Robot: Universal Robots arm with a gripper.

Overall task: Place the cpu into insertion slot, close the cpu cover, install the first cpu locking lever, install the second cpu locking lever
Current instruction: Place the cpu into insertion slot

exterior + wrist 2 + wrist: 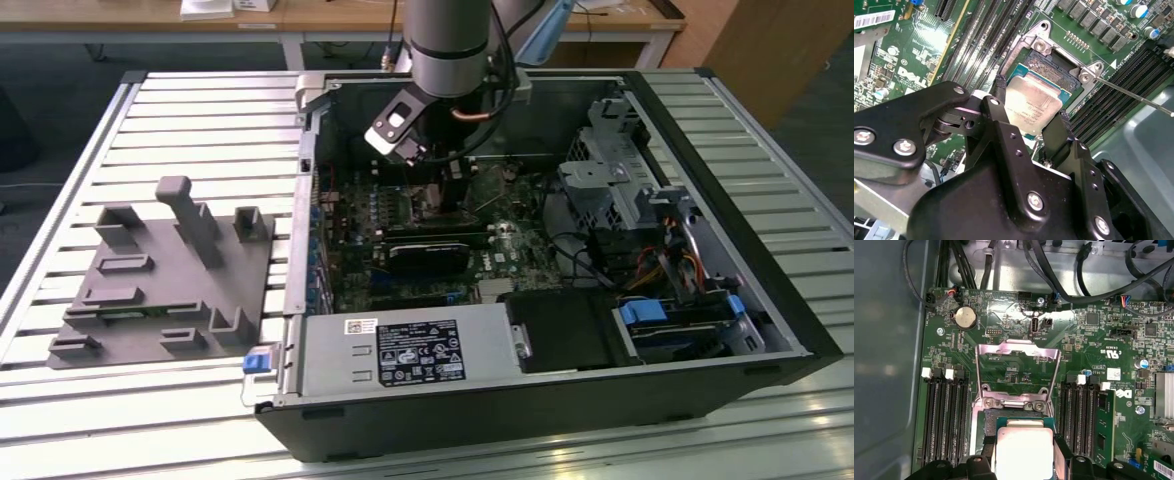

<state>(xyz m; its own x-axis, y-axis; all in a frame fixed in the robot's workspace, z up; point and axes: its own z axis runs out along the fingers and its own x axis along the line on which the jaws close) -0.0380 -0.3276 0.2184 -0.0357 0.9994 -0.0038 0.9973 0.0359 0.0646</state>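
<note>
In both wrist views the cpu [1035,106] [1023,452], a small square chip with a dull silver top, sits between the black fingers [1000,89] of my gripper [1032,104] [1024,450], which is shut on its two opposite edges. It hangs just over the insertion slot [1053,64] [988,424], partly covering it; I cannot tell whether it touches. The cpu cover [1018,351], a silvery frame with a window, stands swung open beyond the slot. A thin metal locking lever [1134,95] sticks out from the slot's corner. In the exterior view the gripper [445,172] reaches down into the computer case.
Long black memory slots [945,420] [1080,415] flank the socket on both sides. The open case [747,330] lies on a slatted metal table [200,110]. Cables [1094,270] run along the case wall. A grey fixture block [160,270] stands at the exterior view's left.
</note>
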